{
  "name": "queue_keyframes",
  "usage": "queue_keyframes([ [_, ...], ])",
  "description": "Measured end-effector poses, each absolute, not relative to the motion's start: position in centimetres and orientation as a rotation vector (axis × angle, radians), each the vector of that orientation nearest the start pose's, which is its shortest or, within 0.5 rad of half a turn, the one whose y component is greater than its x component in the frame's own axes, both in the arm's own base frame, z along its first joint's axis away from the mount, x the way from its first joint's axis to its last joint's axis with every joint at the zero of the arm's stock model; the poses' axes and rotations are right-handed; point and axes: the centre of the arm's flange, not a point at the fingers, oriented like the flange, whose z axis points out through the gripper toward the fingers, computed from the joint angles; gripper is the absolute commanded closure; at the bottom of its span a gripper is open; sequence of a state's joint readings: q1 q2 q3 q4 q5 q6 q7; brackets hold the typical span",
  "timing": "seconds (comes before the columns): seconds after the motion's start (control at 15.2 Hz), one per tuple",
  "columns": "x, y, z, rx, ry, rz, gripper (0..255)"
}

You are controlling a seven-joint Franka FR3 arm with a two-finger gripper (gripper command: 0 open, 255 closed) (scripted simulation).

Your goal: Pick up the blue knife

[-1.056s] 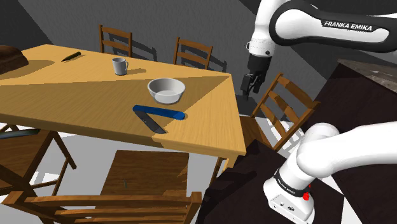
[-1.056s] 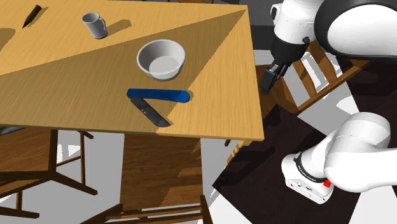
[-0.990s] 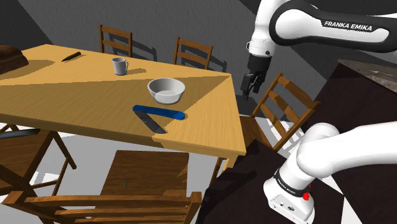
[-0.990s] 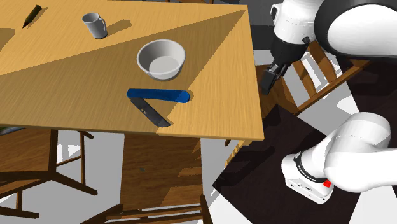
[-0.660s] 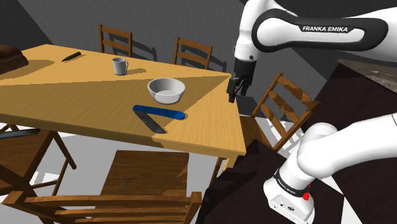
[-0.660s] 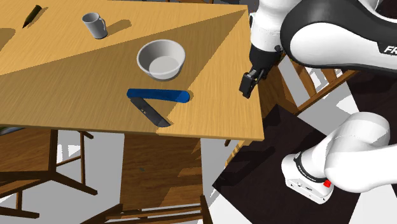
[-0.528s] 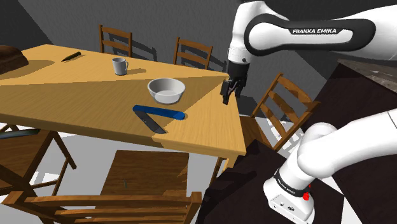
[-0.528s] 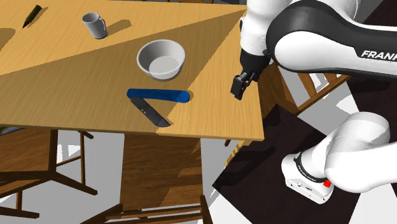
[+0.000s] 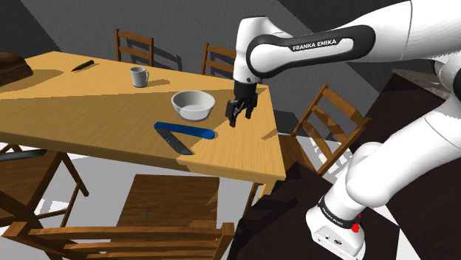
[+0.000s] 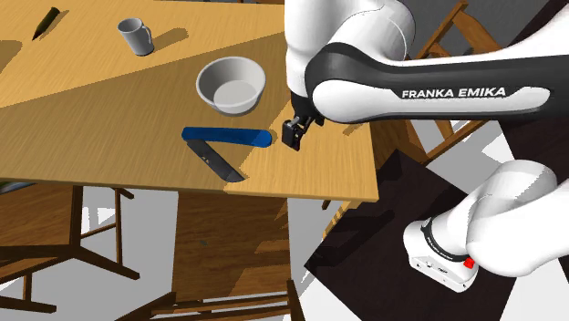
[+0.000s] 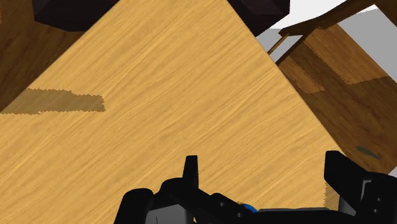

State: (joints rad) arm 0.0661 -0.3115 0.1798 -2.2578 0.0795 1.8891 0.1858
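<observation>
Your all-black two-finger gripper (image 9: 237, 117) (image 10: 293, 135) (image 11: 262, 167) stands wide open, its fingers apart with only bare wood between them, holding nothing. You will find the blue-handled knife with the dark blade (image 9: 187, 131) (image 10: 227, 136) lying flat on the light wooden dining table (image 9: 81, 111) (image 10: 91, 105) (image 11: 172, 95), near the edge closest to the shoulder camera; the blade angles away from the handle towards that edge. You have the gripper over the tabletop just beside the handle's rounded end, on the shoulder view's right of it, not touching it. Close behind the knife sits a round grey bowl (image 9: 193, 104) (image 10: 231, 85). Farther off a small grey mug (image 9: 138, 76) (image 10: 135, 36) stands upright, and a slim dark object (image 9: 82, 66) (image 10: 46, 23) lies near the far corner. A brown wooden chair (image 9: 176, 201) (image 10: 228, 239) stands at the near edge, below the knife
</observation>
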Motion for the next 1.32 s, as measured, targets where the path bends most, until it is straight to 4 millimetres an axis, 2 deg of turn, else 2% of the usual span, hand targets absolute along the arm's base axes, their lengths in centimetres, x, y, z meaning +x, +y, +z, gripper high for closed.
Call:
queue_keyframes([
  [0.4, 48.5, 16.7, 44.9, -3.132, -0.053, 0.071, 0],
  [0.66, 52.3, 19.0, 42.9, -3.131, -0.063, 0.053, 0],
  [1.32, 61.5, 27.1, 37.9, -3.126, -0.090, 0.007, 0],
])
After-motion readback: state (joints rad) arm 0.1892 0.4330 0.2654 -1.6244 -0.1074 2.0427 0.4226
